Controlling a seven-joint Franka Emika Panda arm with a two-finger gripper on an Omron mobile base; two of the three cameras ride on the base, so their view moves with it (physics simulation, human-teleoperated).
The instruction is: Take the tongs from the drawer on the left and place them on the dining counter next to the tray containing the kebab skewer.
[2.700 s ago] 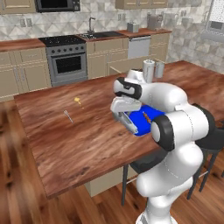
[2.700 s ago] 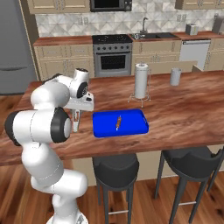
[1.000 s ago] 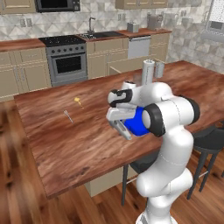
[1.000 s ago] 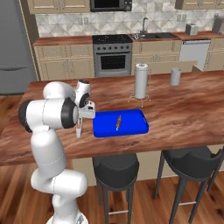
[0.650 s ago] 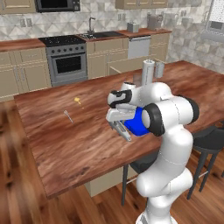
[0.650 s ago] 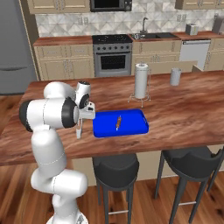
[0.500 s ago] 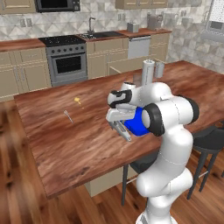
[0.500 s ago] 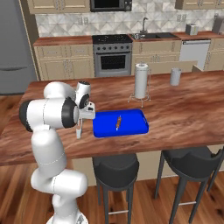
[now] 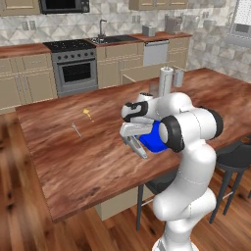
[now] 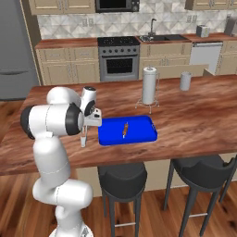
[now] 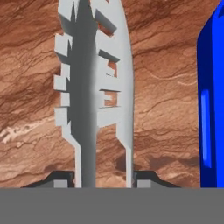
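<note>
Tongs [image 11: 94, 83] are in your claw [image 10: 84, 139], pointing down at the brown bench [image 10: 194, 111]. They hang just beside the left edge of the blue tray [image 10: 139, 134], and the little orange kebab skewer [image 10: 125, 129] lies in the middle of that tray. In the hand view you see the grey toothed arms of the tongs running up the middle, with the blue tray wall at the right side.

A few seconds ago your arm held the tongs higher and further back from the tray. Now it has come down and moved close to the tray, and in the last second it has hardly moved at all. That likely means you are right over the drop spot.

Your claw is squeezed onto the tongs, a finger at each side of them. I can't tell if the tips already touch the wood. Letting go looks like the next step.
</note>
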